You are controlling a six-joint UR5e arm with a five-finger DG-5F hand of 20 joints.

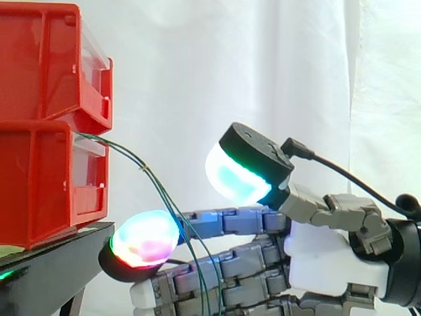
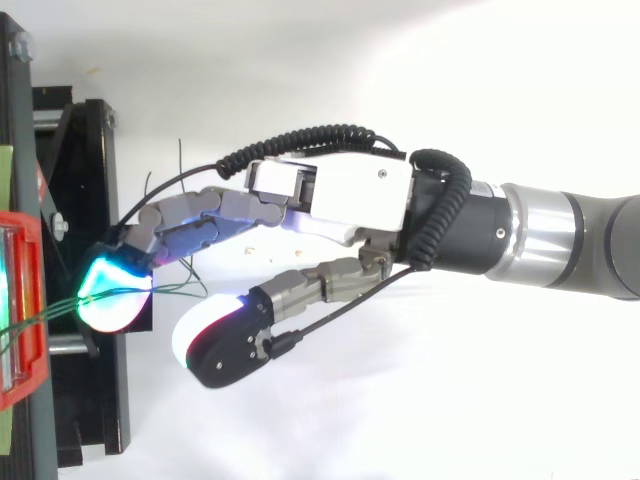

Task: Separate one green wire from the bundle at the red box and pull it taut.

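Side view: hand open, fingers stretched almost straight toward the left, thumb pad raised well clear above them. Running down across those fingers, just behind the glowing fingertip, several thin green wires. Top view: same green wires reaching from the red bin's edge to that fingertip, hand entering from the right. Behind everything, a white curtain; at left, two stacked red bins on a black stand. Leave the front of the lower bin, slope gently down to the right, then drop steeply past the fingers; long axis upper left to lower right, loosely curved.
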